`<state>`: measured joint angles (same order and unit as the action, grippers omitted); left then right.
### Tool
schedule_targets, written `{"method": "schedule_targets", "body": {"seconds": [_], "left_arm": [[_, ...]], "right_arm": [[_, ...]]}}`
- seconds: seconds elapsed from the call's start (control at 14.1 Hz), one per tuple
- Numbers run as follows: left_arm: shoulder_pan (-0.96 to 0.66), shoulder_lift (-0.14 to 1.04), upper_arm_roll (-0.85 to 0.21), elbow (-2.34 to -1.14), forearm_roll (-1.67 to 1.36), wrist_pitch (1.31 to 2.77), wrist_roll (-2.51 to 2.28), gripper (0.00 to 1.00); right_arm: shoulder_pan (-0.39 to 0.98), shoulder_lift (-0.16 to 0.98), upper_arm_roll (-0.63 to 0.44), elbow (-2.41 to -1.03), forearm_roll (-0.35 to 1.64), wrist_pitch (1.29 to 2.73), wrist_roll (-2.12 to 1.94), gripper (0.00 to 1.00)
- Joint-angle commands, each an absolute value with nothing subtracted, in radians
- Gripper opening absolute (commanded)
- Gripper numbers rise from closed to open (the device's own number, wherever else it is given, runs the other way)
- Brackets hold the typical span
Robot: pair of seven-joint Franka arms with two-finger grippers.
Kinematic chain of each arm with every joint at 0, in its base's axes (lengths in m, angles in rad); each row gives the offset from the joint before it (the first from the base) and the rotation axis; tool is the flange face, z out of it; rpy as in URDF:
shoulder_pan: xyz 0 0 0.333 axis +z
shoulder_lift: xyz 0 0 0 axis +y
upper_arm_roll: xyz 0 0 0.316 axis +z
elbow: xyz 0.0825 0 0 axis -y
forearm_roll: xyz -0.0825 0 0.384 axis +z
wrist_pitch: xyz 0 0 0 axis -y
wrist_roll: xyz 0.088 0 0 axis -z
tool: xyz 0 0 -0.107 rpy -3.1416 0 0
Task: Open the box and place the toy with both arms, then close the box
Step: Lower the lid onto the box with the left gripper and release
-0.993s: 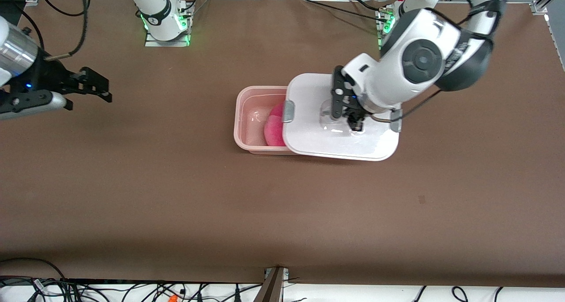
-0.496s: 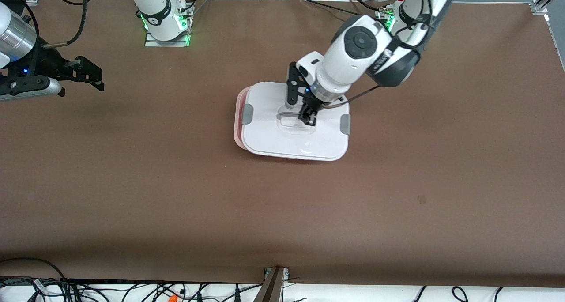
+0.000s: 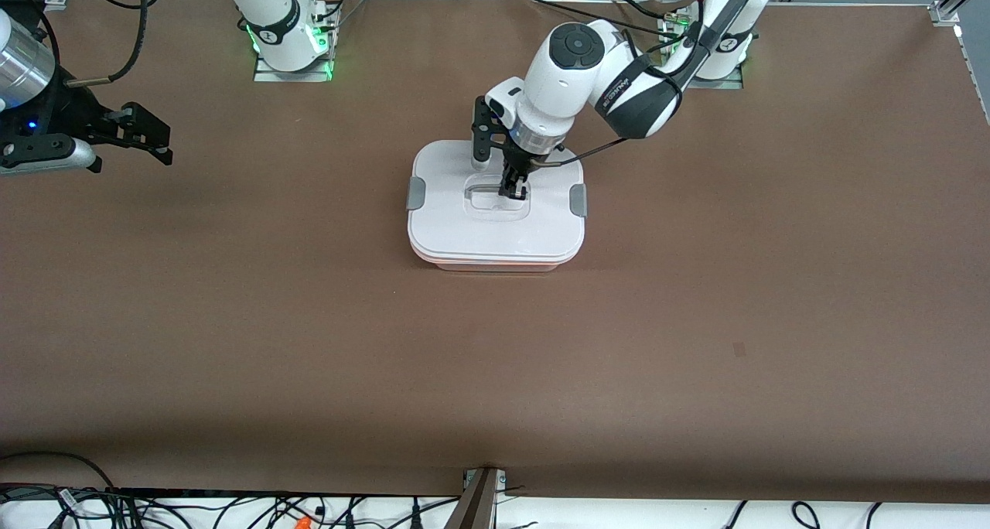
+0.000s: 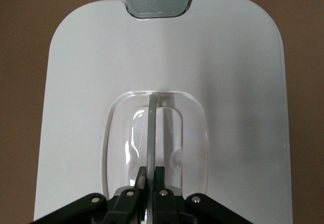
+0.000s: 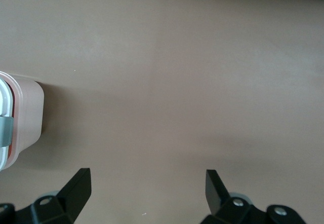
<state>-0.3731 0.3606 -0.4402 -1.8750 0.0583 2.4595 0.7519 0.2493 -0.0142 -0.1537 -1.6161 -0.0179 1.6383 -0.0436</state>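
The box point(image 3: 495, 266) stands mid-table, and only a thin pink strip of the tub shows under its white lid point(image 3: 456, 227), which is held just above it. My left gripper point(image 3: 513, 192) is shut on the lid's thin handle bar point(image 3: 486, 191) inside the clear recess. In the left wrist view the fingers point(image 4: 161, 176) pinch that bar point(image 4: 152, 127) from both sides. A grey clip point(image 3: 416, 193) sits on one short end of the lid and another point(image 3: 578, 200) on the facing end. The toy is hidden under the lid. My right gripper point(image 3: 164, 141) hangs open and holds nothing, over bare table toward the right arm's end.
The right wrist view shows the box's pink corner point(image 5: 28, 112) and a grey clip point(image 5: 4, 130) at its edge, with brown tabletop point(image 5: 177, 82) under the open right gripper point(image 5: 147, 183). Cables point(image 3: 232, 513) run along the table's front edge.
The left arm carried the lid sideways over the tub and is still lowering it onto it, covering the pink toy. The right gripper drew back slightly toward its end of the table.
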Motion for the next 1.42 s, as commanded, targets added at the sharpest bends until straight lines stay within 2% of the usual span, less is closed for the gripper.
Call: {"method": "schedule_targets", "body": {"seconds": [0.0, 1.06, 1.13, 1.21, 1.35], "left_arm": [[-0.391, 0.356, -0.436, -1.882, 0.087, 2.487, 0.736, 0.00], [-0.387, 0.419, -0.433, -1.876, 0.140, 2.537, 0.661, 0.00], [-0.387, 0.416, -0.434, -1.876, 0.140, 2.537, 0.631, 0.04], [-0.388, 0.405, -0.433, -1.881, 0.140, 2.531, 0.589, 0.99], [-0.376, 0.374, -0.434, -1.879, 0.140, 2.523, 0.583, 1.00]], "right_arm": [[0.229, -0.012, -0.135, -1.595, -0.035, 1.640, -0.034, 1.00], [0.232, -0.003, -0.129, -1.585, -0.020, 1.643, -0.026, 1.00], [0.232, -0.003, -0.127, -1.585, -0.018, 1.641, -0.026, 1.00], [0.233, -0.003, -0.126, -1.585, -0.018, 1.640, -0.025, 1.00], [0.235, -0.006, -0.121, -1.585, -0.018, 1.637, -0.025, 1.00]]}}
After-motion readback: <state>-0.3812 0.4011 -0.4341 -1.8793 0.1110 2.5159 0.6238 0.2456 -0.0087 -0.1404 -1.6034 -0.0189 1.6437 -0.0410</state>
